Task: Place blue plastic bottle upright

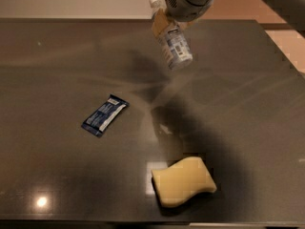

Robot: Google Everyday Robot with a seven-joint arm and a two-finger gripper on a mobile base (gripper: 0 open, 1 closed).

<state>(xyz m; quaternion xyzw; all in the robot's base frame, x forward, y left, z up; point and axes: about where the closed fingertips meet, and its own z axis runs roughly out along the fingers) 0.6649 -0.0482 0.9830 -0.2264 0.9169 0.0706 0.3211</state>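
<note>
The blue plastic bottle (174,46) is clear with a pale blue-and-white label and a white cap. It hangs tilted above the back of the dark table, cap up and to the left, base down and to the right. My gripper (164,19) comes in from the top edge and is shut on the bottle's upper part, near the neck. The bottle is off the table, and its shadow falls on the tabletop below it.
A flat dark-blue snack wrapper (105,115) lies left of centre on the dark tabletop (57,66). A yellow sponge (184,181) lies near the front edge. The table's right edge (281,46) runs diagonally at the far right.
</note>
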